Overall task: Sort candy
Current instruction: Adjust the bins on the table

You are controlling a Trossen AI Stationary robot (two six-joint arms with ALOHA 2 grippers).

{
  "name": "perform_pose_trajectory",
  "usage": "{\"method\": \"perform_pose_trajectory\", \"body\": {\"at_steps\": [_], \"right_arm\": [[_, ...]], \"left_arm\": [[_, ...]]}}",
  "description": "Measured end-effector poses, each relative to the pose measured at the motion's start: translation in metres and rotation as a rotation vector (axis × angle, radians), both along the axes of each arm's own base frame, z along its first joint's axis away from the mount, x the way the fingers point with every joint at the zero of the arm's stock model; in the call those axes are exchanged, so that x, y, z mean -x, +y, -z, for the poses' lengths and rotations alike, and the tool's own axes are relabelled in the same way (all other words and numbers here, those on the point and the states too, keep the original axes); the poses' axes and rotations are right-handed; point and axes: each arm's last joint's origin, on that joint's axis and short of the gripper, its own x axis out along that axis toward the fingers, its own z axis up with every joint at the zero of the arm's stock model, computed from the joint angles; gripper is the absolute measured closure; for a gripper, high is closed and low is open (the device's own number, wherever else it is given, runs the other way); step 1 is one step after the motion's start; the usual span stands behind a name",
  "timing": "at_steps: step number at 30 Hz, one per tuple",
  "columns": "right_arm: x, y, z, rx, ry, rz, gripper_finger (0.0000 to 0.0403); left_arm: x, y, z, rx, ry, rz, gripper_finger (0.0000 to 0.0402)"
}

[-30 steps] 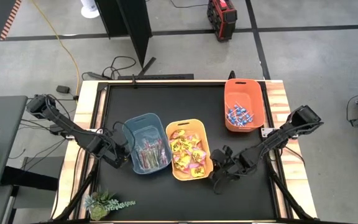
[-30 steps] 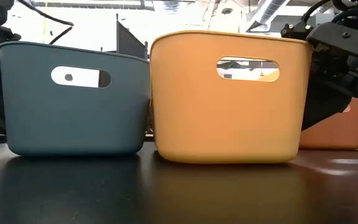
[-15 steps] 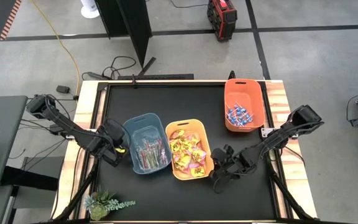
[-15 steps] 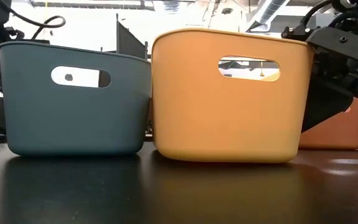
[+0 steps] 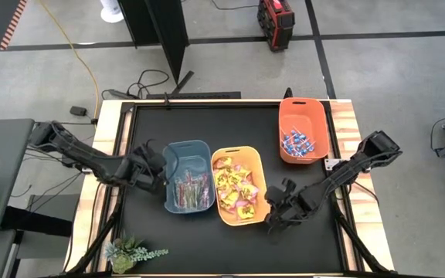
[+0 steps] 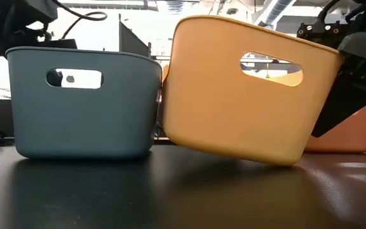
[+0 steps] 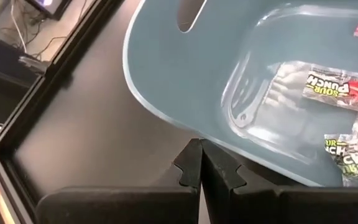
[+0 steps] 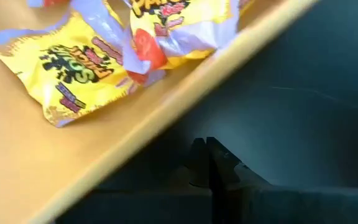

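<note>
- The right gripper has its fingers pressed together, holding nothing. It sits low at the side of the yellow bin, right by its rim.
- That bin leans over in the low view, with one end off the table.
- The left gripper is pressed together too, beside the blue-grey bin.
- The candy looks sorted: yellow packets, pinkish sticks, and lollipops in the orange bin.
- I think the bins are being pushed into place. Next, push gently so nothing tips.
</note>
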Motion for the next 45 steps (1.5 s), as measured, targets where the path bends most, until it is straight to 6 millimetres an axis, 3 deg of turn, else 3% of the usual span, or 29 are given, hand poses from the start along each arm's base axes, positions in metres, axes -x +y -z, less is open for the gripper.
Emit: {"method": "perform_pose_trajectory", "body": {"at_steps": [11,19,23,30,38,45], "right_arm": [[-0.007,0.013,-0.029,-0.003,0.005,0.001,0.0403],[0.002,0.044,-0.042,-0.017,-0.045,-0.142,0.0403],[0.005,0.059,-0.035,-0.056,-0.043,-0.193,0.0403],[-0.02,0.075,-0.013,-0.083,-0.108,-0.303,0.0403],[-0.049,0.067,0.01,-0.058,-0.151,-0.311,0.0403],[-0.056,0.059,0.015,-0.036,-0.137,-0.297,0.0403]], "left_arm": [[0.001,0.002,0.002,0.059,0.072,0.029,0.0401],[0.002,0.001,0.003,0.103,0.08,0.025,0.0401],[0.002,0.001,0.003,0.108,0.076,0.025,0.0401],[0.0,-0.001,0.003,0.147,0.053,0.027,0.0401],[0.003,-0.009,0.003,0.164,0.041,0.048,0.0401],[0.006,-0.018,0.004,0.184,0.02,0.075,0.0401]]}}
